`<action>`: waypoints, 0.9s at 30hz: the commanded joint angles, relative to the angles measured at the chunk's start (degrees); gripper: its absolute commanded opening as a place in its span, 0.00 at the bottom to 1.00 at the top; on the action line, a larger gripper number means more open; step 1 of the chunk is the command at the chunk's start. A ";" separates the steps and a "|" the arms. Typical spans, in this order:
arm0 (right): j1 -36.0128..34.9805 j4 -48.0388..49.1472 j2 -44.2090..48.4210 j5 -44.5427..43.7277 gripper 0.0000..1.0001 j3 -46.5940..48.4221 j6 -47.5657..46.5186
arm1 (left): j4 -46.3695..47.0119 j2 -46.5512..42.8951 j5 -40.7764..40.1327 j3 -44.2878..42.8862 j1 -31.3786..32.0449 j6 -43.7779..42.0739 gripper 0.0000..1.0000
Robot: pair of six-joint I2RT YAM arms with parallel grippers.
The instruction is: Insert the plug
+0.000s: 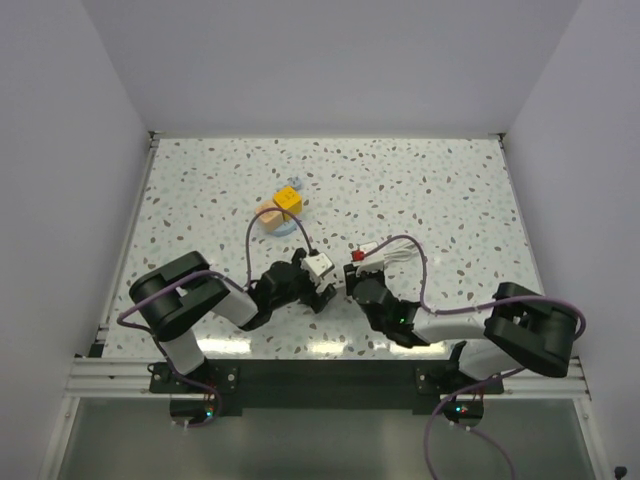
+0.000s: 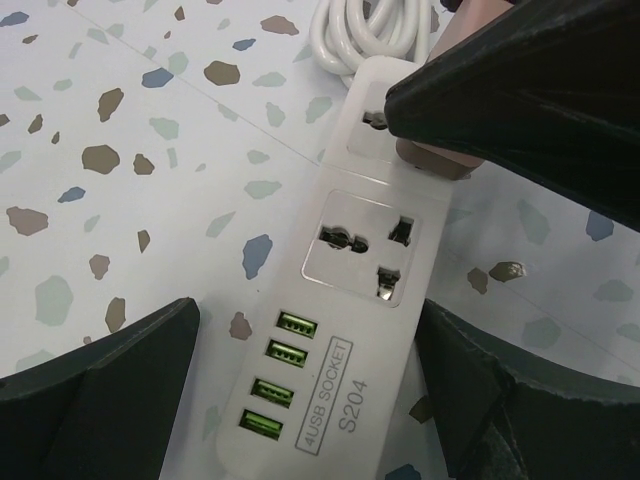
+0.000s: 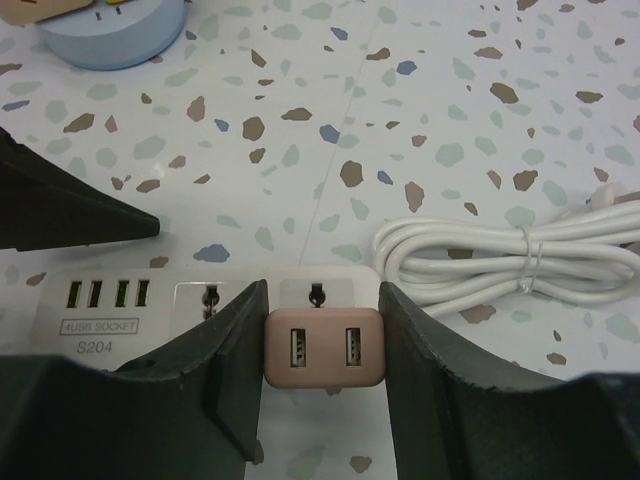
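The dusty-pink plug (image 3: 325,347), with two USB ports on its face, is pinched between the fingers of my right gripper (image 3: 323,318), which is shut on it. It sits over the end socket of a white power strip (image 3: 200,300); its prongs are hidden. In the left wrist view the plug (image 2: 432,157) peeks out under the right arm's dark finger. My left gripper (image 2: 308,312) is open and straddles the strip's USB end (image 2: 310,385). Seen from above, the left gripper (image 1: 318,272) and right gripper (image 1: 352,279) face each other across the strip (image 1: 320,265).
The strip's coiled white cord (image 3: 500,255) lies to the right, cord (image 1: 392,254) in the top view. A yellow cube (image 1: 288,198) and a peach cube (image 1: 268,212) rest on a blue disc (image 3: 110,35) farther back. White walls enclose the speckled table (image 1: 450,190).
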State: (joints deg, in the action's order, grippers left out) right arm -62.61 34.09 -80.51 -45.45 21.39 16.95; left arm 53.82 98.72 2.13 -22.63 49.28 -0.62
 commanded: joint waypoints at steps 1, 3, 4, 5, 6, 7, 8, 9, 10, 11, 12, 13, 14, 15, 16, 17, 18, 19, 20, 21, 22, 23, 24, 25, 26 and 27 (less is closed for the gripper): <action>-0.67 -9.30 -6.14 6.07 0.00 -1.44 5.54 | 2.07 -0.81 -0.11 -0.31 -0.67 0.18 0.94; -0.76 -8.95 -8.69 6.86 0.00 -0.82 5.73 | 1.99 -0.81 0.50 -0.13 -0.76 0.18 0.93; -0.76 -8.86 -9.48 6.95 0.00 -0.12 5.81 | 1.99 -0.72 0.77 -0.13 -0.76 0.18 0.93; -0.76 -8.86 -10.88 7.13 0.00 0.23 5.64 | 2.07 -0.54 1.03 -0.13 -0.76 0.18 0.93; -0.76 -9.04 -11.51 7.13 0.00 0.58 5.55 | 2.08 -0.54 1.21 -0.04 -0.76 0.18 0.93; -0.76 -8.95 -11.95 7.22 0.00 1.11 5.55 | 1.99 -0.54 1.12 0.04 -0.76 0.27 0.93; -0.76 -8.95 -12.56 7.22 0.00 1.11 5.55 | 1.99 -0.63 1.12 0.13 -0.76 0.18 0.92; -0.76 -8.95 -13.00 7.31 0.00 1.29 5.64 | 1.90 -0.54 1.12 0.31 -0.85 0.18 0.92; -0.67 -8.95 -13.27 7.31 0.00 1.55 5.81 | 1.99 -0.72 1.12 0.31 -0.94 0.18 0.92; -0.76 -9.38 -13.70 7.31 0.00 1.81 5.81 | 1.90 -0.89 1.12 0.40 -1.11 0.27 0.92; -0.76 -9.82 -14.93 7.22 0.00 2.25 5.90 | 1.99 -0.98 1.12 0.66 -1.20 0.18 0.92; -0.76 -10.09 -15.64 7.31 0.00 3.30 5.99 | 1.90 -1.07 1.21 0.66 -1.29 0.10 0.92; -0.76 -11.05 -16.60 7.31 0.00 3.92 6.08 | 1.90 -1.07 1.56 0.75 -1.46 0.01 0.91; -0.76 -11.32 -18.00 7.31 0.00 4.53 6.08 | 1.81 -0.98 1.82 0.75 -1.55 0.01 0.90; -0.67 -11.41 -18.89 7.57 0.00 5.41 6.43 | 1.73 -0.81 2.26 0.75 -1.64 -0.17 0.87; -0.76 -11.06 -19.50 7.83 0.00 5.68 6.43 | 1.64 -0.63 2.52 0.75 -1.73 -0.17 0.86; -0.67 -10.97 -20.03 7.83 0.00 5.86 6.52 | 1.55 -0.54 2.61 0.75 -1.81 -0.17 0.85; -0.76 -11.06 -21.08 7.75 0.00 6.29 6.78 | 1.64 -0.28 2.96 0.84 -1.90 -0.26 0.82; -0.76 -11.41 -21.44 7.75 0.00 6.47 6.95 | 1.64 -0.19 2.97 0.84 -1.99 -0.26 0.82; -0.76 -11.32 -21.70 7.75 0.00 6.21 7.48 | 1.72 -0.02 3.05 0.92 -2.08 -0.34 0.81; -0.85 -11.15 -21.62 7.83 0.00 5.86 7.83 | 1.64 0.07 3.05 0.92 -2.17 -0.26 0.81; -0.76 -10.89 -21.53 7.83 0.00 5.42 8.10 | 1.64 0.16 3.14 0.92 -2.34 -0.34 0.80; -0.76 -10.88 -21.27 7.92 0.00 4.81 8.71 | 1.64 0.16 3.14 0.92 -2.43 -0.34 0.80; -0.76 -10.97 -20.83 7.92 0.00 4.63 8.97 | 1.64 0.16 3.32 1.01 -2.52 -0.34 0.80; -0.76 -11.32 -20.48 8.01 0.00 4.45 9.06 | 1.64 0.07 3.41 0.92 -2.61 -0.34 0.80; -0.76 -11.67 -20.39 8.01 0.00 4.54 9.15 | 1.38 0.07 3.32 0.66 -2.69 -0.34 0.80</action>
State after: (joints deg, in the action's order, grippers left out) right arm -62.30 39.53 -95.18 -48.53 30.20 20.10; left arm 54.52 98.70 2.63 -21.96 46.13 -0.23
